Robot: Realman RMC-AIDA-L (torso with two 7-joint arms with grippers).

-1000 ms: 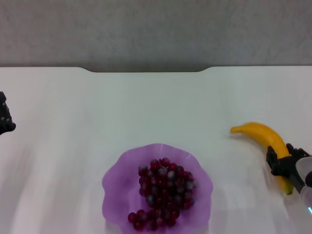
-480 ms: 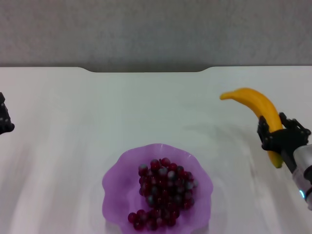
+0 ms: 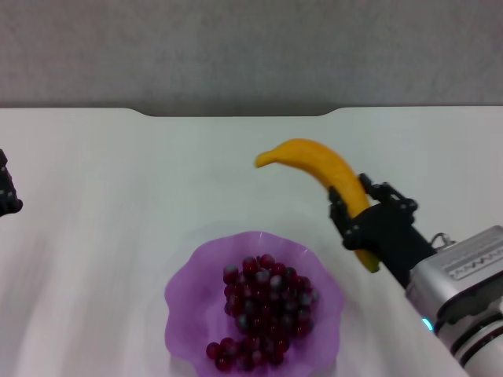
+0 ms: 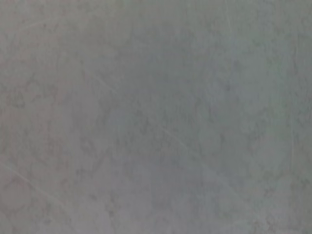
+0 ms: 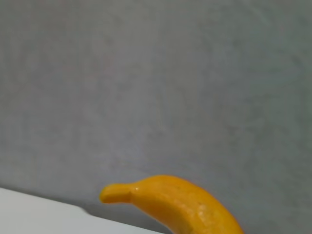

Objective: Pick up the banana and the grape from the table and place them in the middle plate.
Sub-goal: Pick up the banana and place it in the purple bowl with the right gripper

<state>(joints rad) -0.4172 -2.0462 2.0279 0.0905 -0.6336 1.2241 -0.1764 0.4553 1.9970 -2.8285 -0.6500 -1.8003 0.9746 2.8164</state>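
My right gripper (image 3: 355, 214) is shut on the banana (image 3: 318, 167) and holds it in the air, above the table (image 3: 118, 173) and just right of and behind the purple plate (image 3: 189, 294). The banana's free end points left. It also shows in the right wrist view (image 5: 180, 204). The bunch of dark red grapes (image 3: 263, 310) lies in the plate. My left gripper (image 3: 6, 192) sits at the far left edge of the head view, only partly in sight.
The table's notched far edge (image 3: 236, 115) meets a grey wall behind. The left wrist view shows only a plain grey surface.
My right gripper has lifted the banana off the table at the right and carried it left towards the plate. The grapes, the plate and the left arm have not moved.
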